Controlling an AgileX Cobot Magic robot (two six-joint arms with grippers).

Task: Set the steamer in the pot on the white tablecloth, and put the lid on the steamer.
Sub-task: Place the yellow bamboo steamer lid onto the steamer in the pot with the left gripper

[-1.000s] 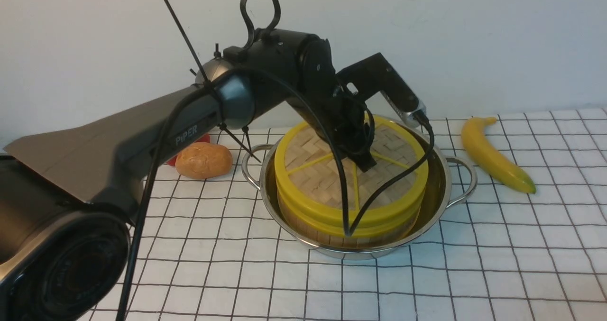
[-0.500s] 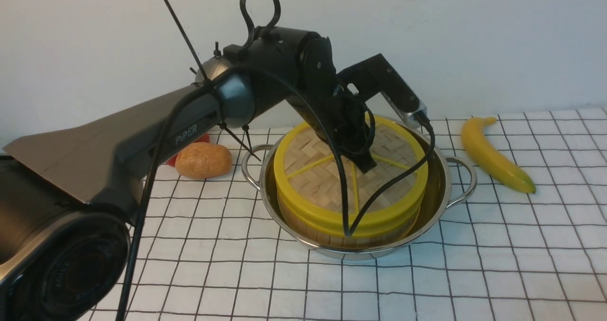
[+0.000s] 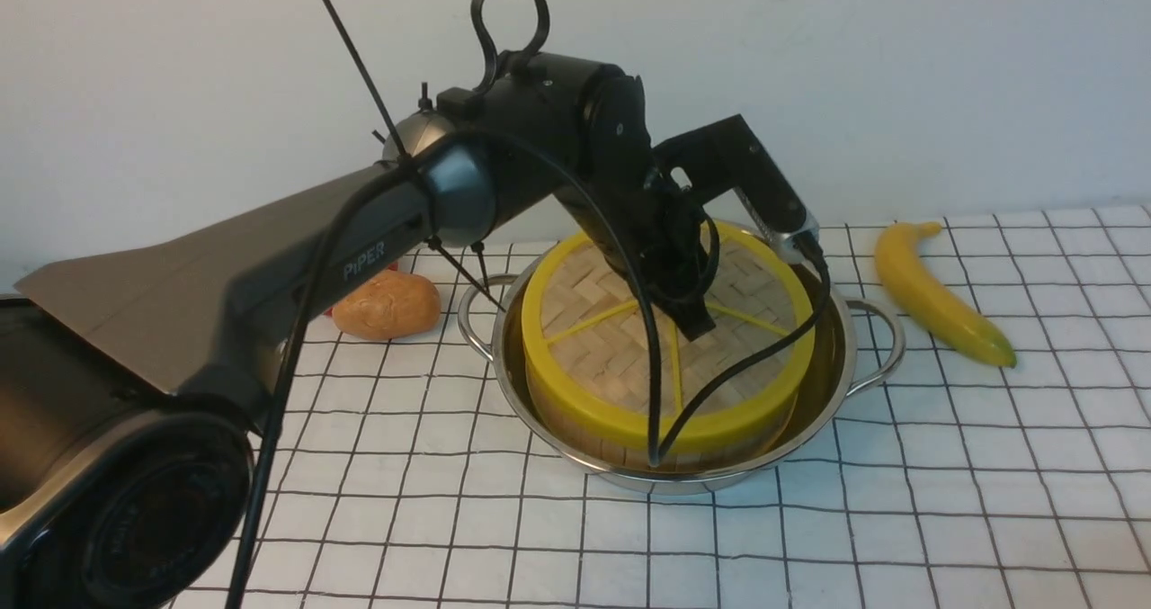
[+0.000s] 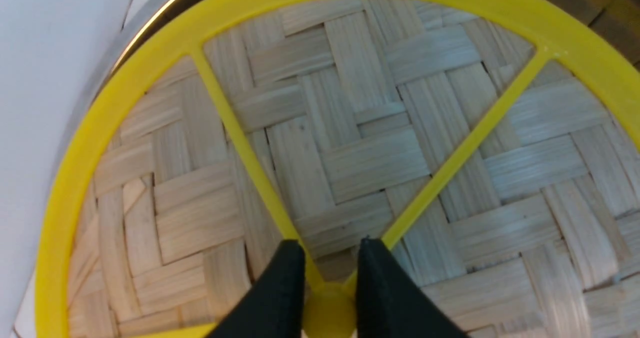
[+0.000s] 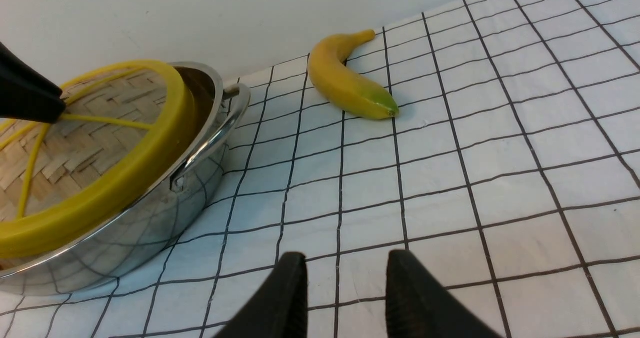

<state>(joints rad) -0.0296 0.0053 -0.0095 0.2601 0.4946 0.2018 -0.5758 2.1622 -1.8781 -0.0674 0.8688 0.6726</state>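
The left arm (image 3: 360, 249) crosses the front view and hides the back of the lid (image 3: 611, 339), its centre knob and the left gripper's fingertips. The arm's base is cut off at the lower left edge. The steamer (image 3: 584, 434) shows only as a strip of bamboo wall below the lid; its inside is hidden. A red object (image 3: 388, 267) behind the brown lump (image 3: 387, 303) is mostly hidden, too little to identify. In the left wrist view the lid's rim and the knob (image 4: 327, 315) run off the edges. In the right wrist view the pot (image 5: 150, 228) is cut off at the side, and the right gripper (image 5: 345, 298) at the bottom.
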